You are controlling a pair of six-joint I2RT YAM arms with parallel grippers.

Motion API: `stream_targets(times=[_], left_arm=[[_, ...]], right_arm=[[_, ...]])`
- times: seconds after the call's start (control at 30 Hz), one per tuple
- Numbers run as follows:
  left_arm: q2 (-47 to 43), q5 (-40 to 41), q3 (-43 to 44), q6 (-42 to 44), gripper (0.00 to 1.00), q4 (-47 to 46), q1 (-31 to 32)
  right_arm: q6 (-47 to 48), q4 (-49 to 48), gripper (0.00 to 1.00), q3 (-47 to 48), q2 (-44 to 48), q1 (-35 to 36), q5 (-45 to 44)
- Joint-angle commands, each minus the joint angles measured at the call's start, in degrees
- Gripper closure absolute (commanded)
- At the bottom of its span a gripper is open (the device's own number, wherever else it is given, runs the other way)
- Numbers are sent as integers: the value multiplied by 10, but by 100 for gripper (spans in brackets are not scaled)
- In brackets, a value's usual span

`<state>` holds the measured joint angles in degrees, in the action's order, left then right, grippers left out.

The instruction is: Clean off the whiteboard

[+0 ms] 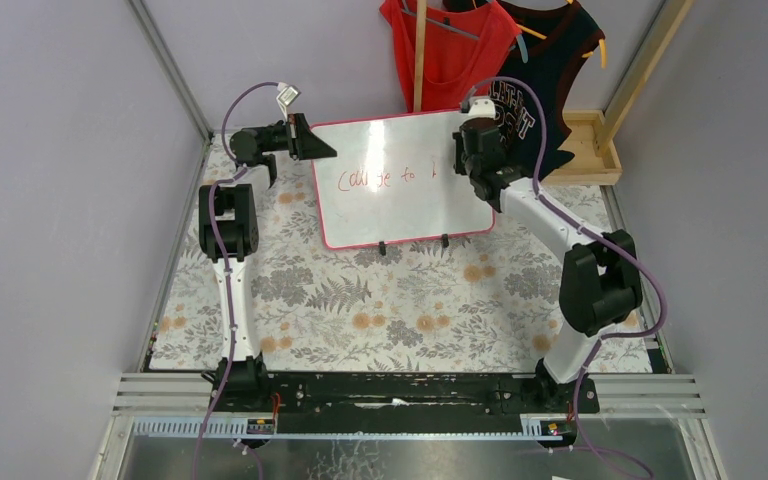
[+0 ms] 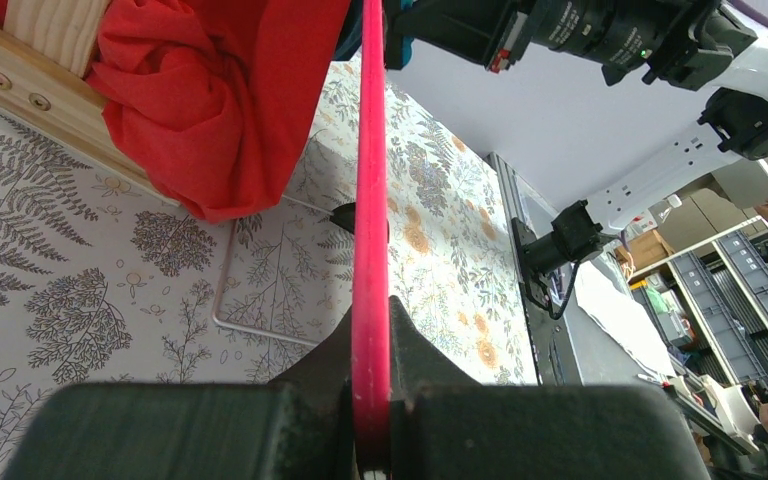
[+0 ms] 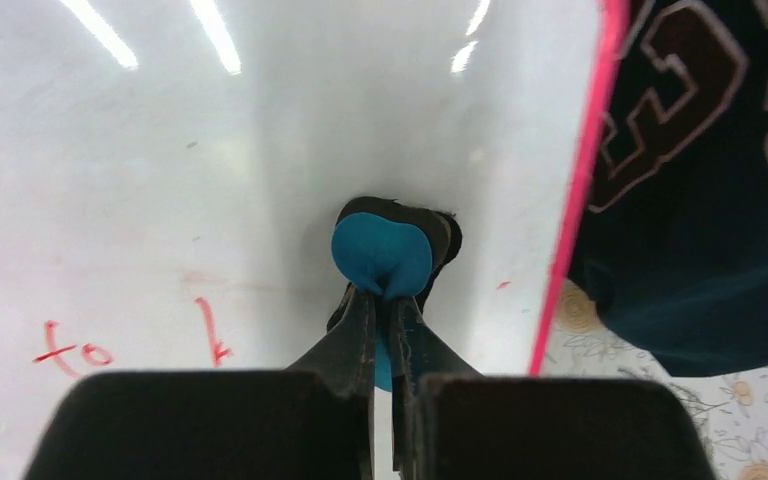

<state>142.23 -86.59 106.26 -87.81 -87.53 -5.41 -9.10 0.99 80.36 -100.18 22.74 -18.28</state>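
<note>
The whiteboard [image 1: 400,180] stands on the table at the back, glossy white with a red-pink frame and red handwriting on its left half. My left gripper [image 1: 312,143] is shut on the frame at the board's upper left corner; the left wrist view shows the frame edge [image 2: 371,200] pinched between the jaws. My right gripper [image 1: 468,160] is shut on the blue-and-black eraser [image 3: 383,255], which is pressed against the board's right side. In the right wrist view red marks [image 3: 210,330] lie left of the eraser, and the board's frame [image 3: 575,190] runs to the right.
A red garment [image 1: 450,45] and a dark printed shirt [image 1: 545,95] hang behind the board, by a wooden stand [image 1: 590,150]. Two black clip feet [image 1: 383,249] hold the board's lower edge. The floral tablecloth [image 1: 400,310] covers the table.
</note>
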Motion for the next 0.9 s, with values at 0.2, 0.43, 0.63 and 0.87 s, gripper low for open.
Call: stream_targets(times=[0.2, 0.43, 0.63, 0.87], left_arm=[[-19, -24, -9, -16, 100, -41, 10], [-21, -23, -15, -15, 100, -41, 10], [-21, -23, -15, -15, 100, -41, 11], [-21, -22, -14, -16, 100, -41, 10]], right_arm=[[-20, 0, 100, 4, -17, 85, 27], [-24, 2, 100, 17, -34, 108, 26], [-3, 25, 100, 19, -32, 103, -46], [-8, 30, 100, -25, 12, 52, -73]])
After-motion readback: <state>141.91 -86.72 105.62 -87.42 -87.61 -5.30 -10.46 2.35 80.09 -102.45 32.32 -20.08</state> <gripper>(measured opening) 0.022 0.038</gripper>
